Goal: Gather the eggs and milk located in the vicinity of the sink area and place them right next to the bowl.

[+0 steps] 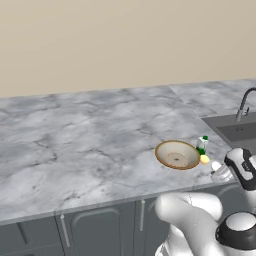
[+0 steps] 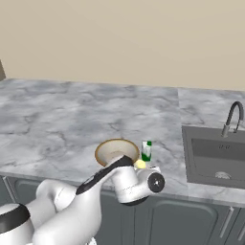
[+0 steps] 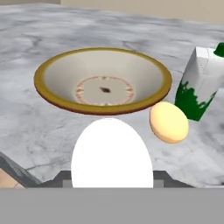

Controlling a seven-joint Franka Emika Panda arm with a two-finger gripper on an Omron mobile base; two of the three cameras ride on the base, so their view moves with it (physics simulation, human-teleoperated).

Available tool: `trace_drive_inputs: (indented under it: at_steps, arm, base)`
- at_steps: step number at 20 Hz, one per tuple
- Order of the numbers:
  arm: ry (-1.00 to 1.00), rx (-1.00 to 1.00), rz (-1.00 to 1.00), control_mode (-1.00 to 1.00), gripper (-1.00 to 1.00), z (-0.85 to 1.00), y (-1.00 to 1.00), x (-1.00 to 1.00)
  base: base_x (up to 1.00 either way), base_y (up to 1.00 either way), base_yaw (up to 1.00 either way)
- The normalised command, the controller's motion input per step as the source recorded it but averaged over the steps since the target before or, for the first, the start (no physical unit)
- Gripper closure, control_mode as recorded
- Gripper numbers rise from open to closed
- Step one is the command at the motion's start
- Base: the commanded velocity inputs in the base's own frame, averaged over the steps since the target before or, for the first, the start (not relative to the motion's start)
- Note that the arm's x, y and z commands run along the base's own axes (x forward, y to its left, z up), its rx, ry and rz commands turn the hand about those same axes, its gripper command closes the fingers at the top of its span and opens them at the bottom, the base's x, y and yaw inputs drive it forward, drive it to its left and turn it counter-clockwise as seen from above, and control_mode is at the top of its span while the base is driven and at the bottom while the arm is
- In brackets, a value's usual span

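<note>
The cream bowl [image 1: 166, 149] [image 2: 109, 150] [image 3: 146, 78] with a tan rim sits near the counter's front edge. Upright just right of it stands the green-and-white milk [image 1: 202, 144] [image 2: 146, 150] [image 3: 199, 83]. A yellowish egg [image 1: 204, 159] [image 2: 139, 164] [image 3: 169, 122] lies on the counter, touching the bowl's rim and just in front of the milk. My gripper [image 1: 220, 172] [image 3: 112, 177] is shut on a white egg [image 1: 216, 165] [image 3: 112, 153], low over the counter, just to the front right of the bowl and the yellowish egg.
The dark sink [image 1: 240, 131] [image 2: 215, 155] with its curved faucet [image 1: 245, 102] [image 2: 233, 117] lies to the right. Marble counter [image 1: 75, 140] stretches far to the left. Grey cabinet doors [image 1: 95, 230] run below the front edge.
</note>
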Motion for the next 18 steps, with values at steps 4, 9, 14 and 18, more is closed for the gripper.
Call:
trace_drive_inputs:
  at_steps: [4,9,14,18]
  arm:
    - [0.00,0.05,0.11,-1.00,1.00,-0.19,-0.15,0.04]
    - [0.00,0.02,0.10,-1.00,1.00,-0.26,0.00,0.29]
    - [0.00,0.00,0.04,-1.00,1.00,-0.09,0.00,0.35]
    - [0.00,0.00,0.00,-1.00,1.00,-0.06,-0.07,0.20]
  base:
    - [0.00,0.00,0.00]
    - [0.00,0.00,0.00]
    - [0.00,0.00,0.00]
    - [0.00,0.00,0.00]
